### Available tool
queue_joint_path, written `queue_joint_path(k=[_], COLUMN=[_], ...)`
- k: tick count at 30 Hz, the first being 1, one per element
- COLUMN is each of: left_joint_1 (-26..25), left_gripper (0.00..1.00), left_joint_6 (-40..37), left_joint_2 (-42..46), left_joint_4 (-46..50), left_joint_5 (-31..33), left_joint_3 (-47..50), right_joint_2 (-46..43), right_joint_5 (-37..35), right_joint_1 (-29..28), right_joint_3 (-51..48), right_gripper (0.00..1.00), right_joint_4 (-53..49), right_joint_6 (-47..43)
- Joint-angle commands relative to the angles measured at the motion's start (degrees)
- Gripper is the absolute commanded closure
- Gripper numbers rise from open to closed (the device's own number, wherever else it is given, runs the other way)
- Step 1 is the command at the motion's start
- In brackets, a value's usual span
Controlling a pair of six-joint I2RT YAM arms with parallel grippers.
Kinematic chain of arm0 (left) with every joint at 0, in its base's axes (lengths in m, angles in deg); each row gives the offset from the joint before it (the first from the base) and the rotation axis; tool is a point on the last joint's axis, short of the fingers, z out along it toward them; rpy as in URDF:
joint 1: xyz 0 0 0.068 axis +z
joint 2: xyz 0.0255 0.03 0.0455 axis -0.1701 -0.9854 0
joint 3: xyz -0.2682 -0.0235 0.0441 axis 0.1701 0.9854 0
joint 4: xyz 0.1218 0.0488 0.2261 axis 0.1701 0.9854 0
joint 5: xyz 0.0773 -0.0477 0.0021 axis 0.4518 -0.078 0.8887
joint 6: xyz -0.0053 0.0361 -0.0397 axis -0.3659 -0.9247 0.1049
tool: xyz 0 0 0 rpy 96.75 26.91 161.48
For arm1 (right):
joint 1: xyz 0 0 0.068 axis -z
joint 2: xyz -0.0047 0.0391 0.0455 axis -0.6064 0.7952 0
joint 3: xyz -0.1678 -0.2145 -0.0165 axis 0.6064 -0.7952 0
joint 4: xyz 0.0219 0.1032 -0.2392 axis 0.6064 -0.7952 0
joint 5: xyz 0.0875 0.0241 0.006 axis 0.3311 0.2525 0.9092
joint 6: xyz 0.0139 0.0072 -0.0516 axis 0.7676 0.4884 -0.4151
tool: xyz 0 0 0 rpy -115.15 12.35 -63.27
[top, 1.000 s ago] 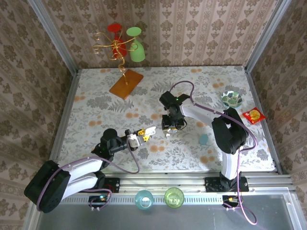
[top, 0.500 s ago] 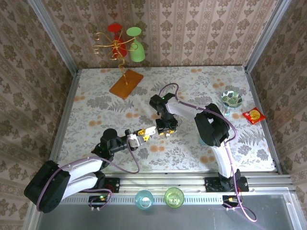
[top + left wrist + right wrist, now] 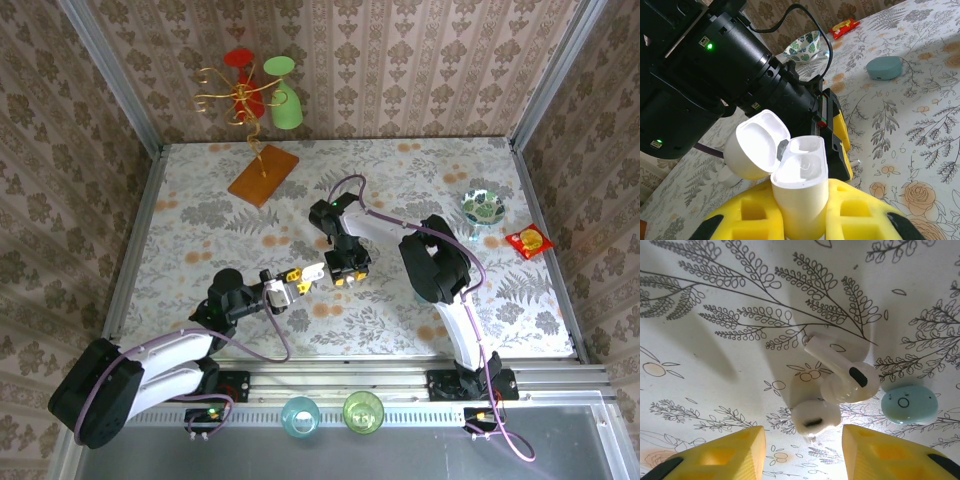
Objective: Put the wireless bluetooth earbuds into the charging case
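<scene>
Counter (image 3: 200, 240): we see a floral sheet carrying everything.
Left claw (image 3: 807, 210): its yellow fingers are pressed onto the lower body of the charging case (image 3: 800, 175), holding it clear of the counter.
Right claw (image 3: 802, 450): it is partly open and pointed down at the counter, gripping nothing, with the earbuds just ahead of its fingertips.
Bowl (image 3: 483, 207): leaf-patterned, at the far right; we cannot tell its contents.
Charging case: glossy white and rounded, with its lid swung open on the hinge side. Its long axis runs out from the left claw toward the right claw, mouth outward. We see two moulded white wells inside.
Teal case (image 3: 884, 67): it lies shut on the counter, well apart from the claws.
Stemmed earbud (image 3: 840, 372): white, lying flat, its long axis diagonal in the right wrist view, with the stem tip upper left and the head lower right.
Second earbud (image 3: 815, 417): white with a dark oval, touching the stemmed one's head.
Pale blue piece (image 3: 909, 403): just beside that head.
</scene>
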Motion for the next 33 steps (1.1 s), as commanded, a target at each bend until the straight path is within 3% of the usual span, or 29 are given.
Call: queue_joint_path(k=[1, 33], left_joint_1=[0.3, 0.3], left_gripper=[1.00, 1.00], left_joint_6=[-0.7, -0.6], left_joint_2=[0.4, 0.4], left_joint_4=[-0.9, -0.8], left_joint_5=[-0.3, -0.6], left_joint_3=[-0.2, -0.8], right_joint_2=[1.9, 7.0], right_joint_5=[-1.3, -3.4], right_joint_1=[-0.2, 0.7], right_joint_3=[1.3, 7.6], right_gripper=[0.54, 0.58], right_joint_4=[-2.2, -6.4], right_joint_6=[-0.7, -8.3])
